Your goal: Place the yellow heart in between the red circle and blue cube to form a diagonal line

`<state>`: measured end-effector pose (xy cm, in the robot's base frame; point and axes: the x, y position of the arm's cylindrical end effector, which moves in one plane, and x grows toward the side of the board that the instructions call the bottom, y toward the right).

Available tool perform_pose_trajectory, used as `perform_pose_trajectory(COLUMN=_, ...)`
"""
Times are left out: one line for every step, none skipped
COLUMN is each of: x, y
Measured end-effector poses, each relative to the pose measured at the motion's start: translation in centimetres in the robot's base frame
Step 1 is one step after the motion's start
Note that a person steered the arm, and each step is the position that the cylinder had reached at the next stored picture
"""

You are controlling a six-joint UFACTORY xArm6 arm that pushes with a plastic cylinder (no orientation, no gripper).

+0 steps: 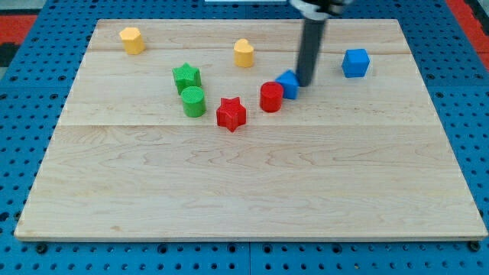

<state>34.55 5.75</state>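
Near the bench's (252,198) top centre sits the yellow heart (244,53), alone, with clear wood on every side. Which of the two yellow blocks is the heart is hard to tell; I take this one for it, since the other yellow block (132,40), at the top left, looks more like a plain faceted lump. There is no hand on this rig and nothing is held: only my tip (305,82), which rests just right of the small blue block (289,84), touching it or nearly so. That blue piece presses against the red circle (271,97), lower left of it. The blue cube (355,63) stands well apart, up and to the right of the tip.

By my judgement the heart is a light, stiff plastic piece that will slide readily on smooth wood and will turn if pushed off centre. It cannot be taken hold of, only shoved, so contact belongs low on its upper left side, square to its middle, driving it down and right toward the gap between circle and cube. The small blue block lies at the circle's end of that gap and may need clearing. A red star (231,113), green star (186,76) and green cylinder (193,101) lie left, out of the way.
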Motion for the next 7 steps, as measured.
perform_pose_trajectory(x=0.0, y=-2.9)
perform_pose_trajectory(x=0.9, y=-1.3)
perform_pose_trajectory(x=-2.2, y=-0.1)
perform_pose_trajectory(x=-6.2, y=-2.8)
perform_pose_trajectory(x=-9.8, y=-3.7)
perform_pose_trajectory(x=-9.3, y=-8.9)
perform_pose_trajectory(x=-5.3, y=-8.4)
